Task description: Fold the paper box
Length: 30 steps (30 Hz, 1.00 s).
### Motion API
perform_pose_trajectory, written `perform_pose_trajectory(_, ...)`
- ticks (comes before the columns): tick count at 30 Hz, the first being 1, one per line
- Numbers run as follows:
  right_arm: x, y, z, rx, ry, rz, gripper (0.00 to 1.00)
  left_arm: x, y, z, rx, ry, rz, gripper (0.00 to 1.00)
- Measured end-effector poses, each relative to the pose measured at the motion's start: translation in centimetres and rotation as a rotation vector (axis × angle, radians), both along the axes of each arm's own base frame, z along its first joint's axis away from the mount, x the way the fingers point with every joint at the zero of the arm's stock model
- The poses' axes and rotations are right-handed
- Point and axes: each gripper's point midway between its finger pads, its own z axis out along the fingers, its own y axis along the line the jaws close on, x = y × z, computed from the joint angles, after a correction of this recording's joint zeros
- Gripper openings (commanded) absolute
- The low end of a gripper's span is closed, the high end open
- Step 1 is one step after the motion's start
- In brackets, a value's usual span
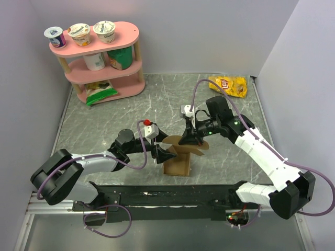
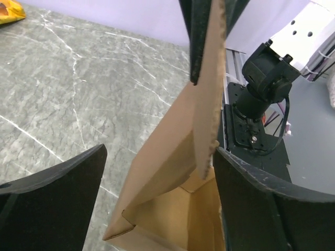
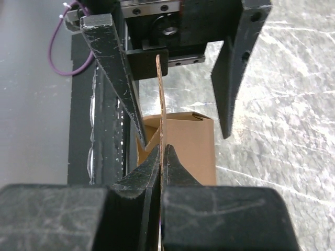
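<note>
Centre of frame: I see the paper box (image 1: 176,163) standing on the table (image 1: 104,123). My right gripper (image 1: 187,137) pinches its raised flap; my left gripper (image 1: 166,155) straddles that flap, jaws wide.

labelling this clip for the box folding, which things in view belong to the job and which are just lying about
In the job:
paper box
right gripper, shut on the box's raised flap
left gripper, open, fingers either side of the box

Lying about:
yellow chip bag
pink shelf
yogurt cups on the shelf
green snack bag on its bottom tier
</note>
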Motion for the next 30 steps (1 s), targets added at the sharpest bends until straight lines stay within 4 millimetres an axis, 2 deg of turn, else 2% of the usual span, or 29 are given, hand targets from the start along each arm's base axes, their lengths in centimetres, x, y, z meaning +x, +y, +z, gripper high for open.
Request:
perform_pose_trajectory(10, -0.4, 0.2, 0.1, 0.006, 0.033, 0.027, 0.00, 0.2, 0.1, 0.1, 0.015, -0.033, 0.018, 0.91)
perform_pose_trajectory(13, -0.5, 0.2, 0.0, 0.006, 0.051, 0.034, 0.00, -0.3, -0.5, 0.3, 0.020, -0.032, -0.010, 0.84)
perform_pose_trajectory(16, -0.7, 0.1, -0.2, 0.001, 0.063, 0.035, 0.00, -1.1, -1.1, 0.6, 0.015, -0.035, -0.053, 0.71)
perform_pose_trajectory(17, -0.7, 0.1, -0.2, 0.001, 0.062, 0.035, 0.00, -1.3, -1.2, 0.7, 0.014, -0.035, -0.063, 0.63)
perform_pose_trajectory(22, -0.6, 0.2, -0.1, 0.004, 0.058, 0.035, 0.00, -1.8, -1.5, 0.4, 0.018, -0.024, -0.095, 0.45)
perform_pose_trajectory(23, -0.5, 0.2, -0.1, 0.004, 0.054, 0.032, 0.00, -1.8, -1.6, 0.4, 0.014, -0.023, -0.098, 0.39)
perform_pose_trajectory(28, 0.1, 0.3, 0.2, 0.013, 0.024, 0.014, 0.00, -1.9, -2.1, 1.3, -0.009, -0.035, -0.116, 0.34)
perform_pose_trajectory(30, 0.1, 0.3, 0.3, 0.019, 0.014, 0.007, 0.00, -1.8, -2.2, 1.5, -0.016, -0.040, -0.117, 0.24)
